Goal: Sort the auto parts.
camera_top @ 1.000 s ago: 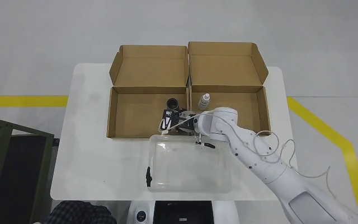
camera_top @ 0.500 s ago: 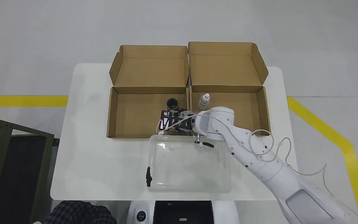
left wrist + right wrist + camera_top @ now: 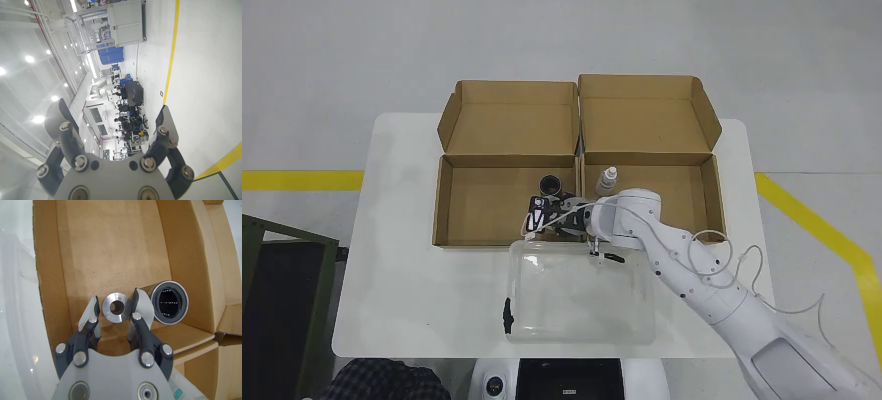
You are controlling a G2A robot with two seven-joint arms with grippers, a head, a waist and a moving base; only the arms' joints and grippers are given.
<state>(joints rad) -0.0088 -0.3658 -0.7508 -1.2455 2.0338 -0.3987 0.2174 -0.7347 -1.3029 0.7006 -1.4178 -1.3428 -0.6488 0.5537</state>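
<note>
Inside cardboard box (image 3: 113,247), steel bushing (image 3: 116,308) between parted jaws — bore facing wrist

Black part (image 3: 508,316) in the clear bin (image 3: 582,332) is too small to identify.

Brown boxes (image 3: 487,205), white table (image 3: 402,250)
Sleeve (image 3: 116,308) is gleaming plain silver; bearing (image 3: 170,303) is showing a silver rim, black core; yellow stripe (image 3: 302,180) is crossing grey floor (image 3: 342,60).

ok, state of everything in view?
Right gripper: open.
Left gripper: open, empty.
Left box: open, lid back.
Right box: open, lid back.
Bearing: loose in left box.
Metal ring: in left box, between right gripper's fingers.
Bottle: capped, in right box.
</note>
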